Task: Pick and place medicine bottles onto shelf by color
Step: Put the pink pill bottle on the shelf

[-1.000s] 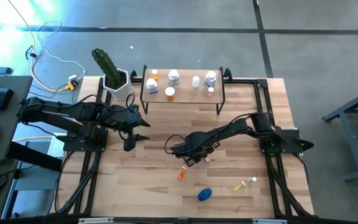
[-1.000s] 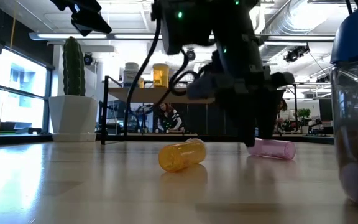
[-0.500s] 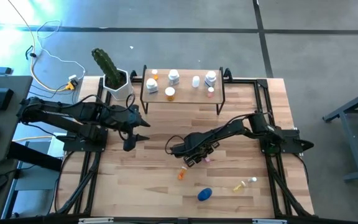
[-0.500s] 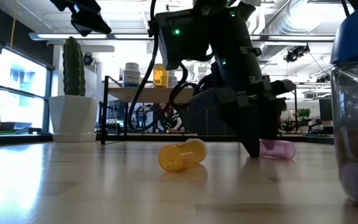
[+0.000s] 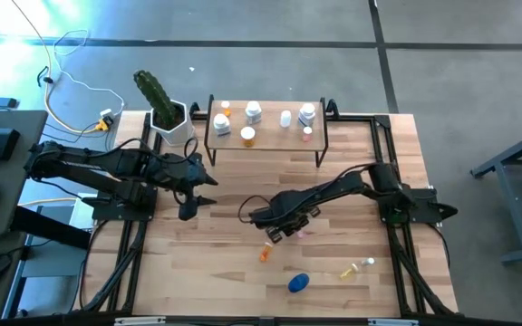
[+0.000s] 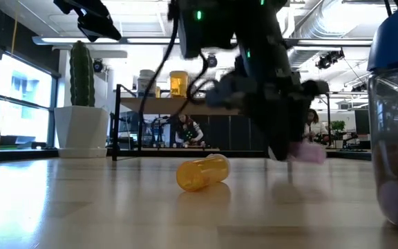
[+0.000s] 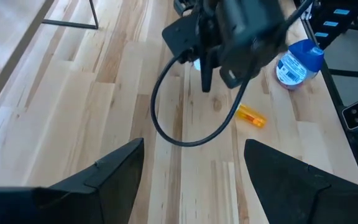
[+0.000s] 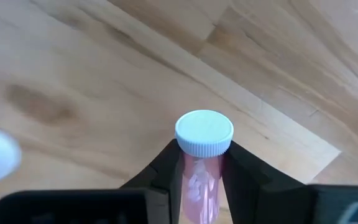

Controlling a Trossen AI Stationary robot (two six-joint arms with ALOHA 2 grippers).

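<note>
R gripper (image 5: 288,232) is down at mid-table w/ its fingers (image 8: 166,171) pinched on a small pink bottle (image 8: 201,186); white cap (image 8: 204,133) sticks out past the fingertips, and in the low view the pink bottle (image 6: 308,153) looks lifted just off the tabletop (image 5: 216,272), tho it's blurry there. L gripper (image 5: 191,201) hangs over the left side of the table, well apart from the other arm, fingers (image 7: 110,177) spread wide, nothing btwn them. Shelf (image 5: 265,138) stands at the far edge of the table, next to a white pot w/ a cactus (image 5: 163,109). On the shelf top: orange bottle (image 5: 226,110) and a white one (image 5: 221,127) at the left end, another orange one w/ white cap (image 5: 247,136) near the front edge, white bottle (image 5: 253,112) behind it, a small white one (image 5: 285,118) right of centre, bigger white jar (image 5: 307,113) at the right end w/ a tiny pink one (image 5: 307,134) in front of it. Still lying on the table: orange bottle (image 5: 265,251) on its side just beside the R gripper, round blue bottle (image 5: 298,282) nearer the front edge, yellowish bottle (image 5: 355,268) on its side to the right of that. Low view has the blue-capped jar (image 6: 396,117) right up close at the edge
</note>
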